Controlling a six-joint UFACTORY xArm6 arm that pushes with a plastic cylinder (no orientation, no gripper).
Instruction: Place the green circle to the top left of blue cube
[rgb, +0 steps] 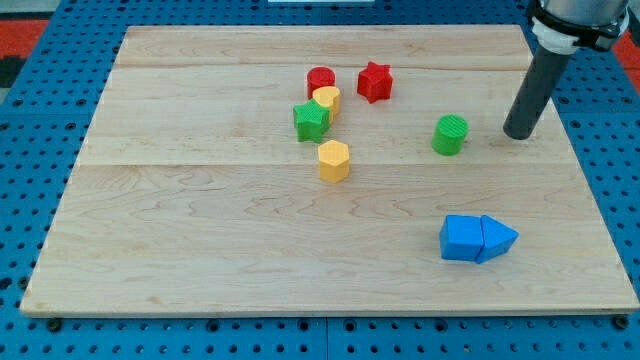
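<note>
The green circle (450, 134) is a short green cylinder standing on the wooden board at the view's right of centre. The blue cube (461, 238) sits lower down, near the view's bottom right, touching a blue triangle-shaped block (498, 238) on its right. The green circle is above the blue cube and slightly to its left, well apart from it. My tip (519, 133) rests on the board to the right of the green circle, a small gap away, not touching it.
A red circle (321, 79), a red star (375, 82), a yellow block (327, 98), a green star (311, 120) and a yellow hexagon (333, 160) cluster near the board's upper middle. The board's right edge (590, 160) lies close to my tip.
</note>
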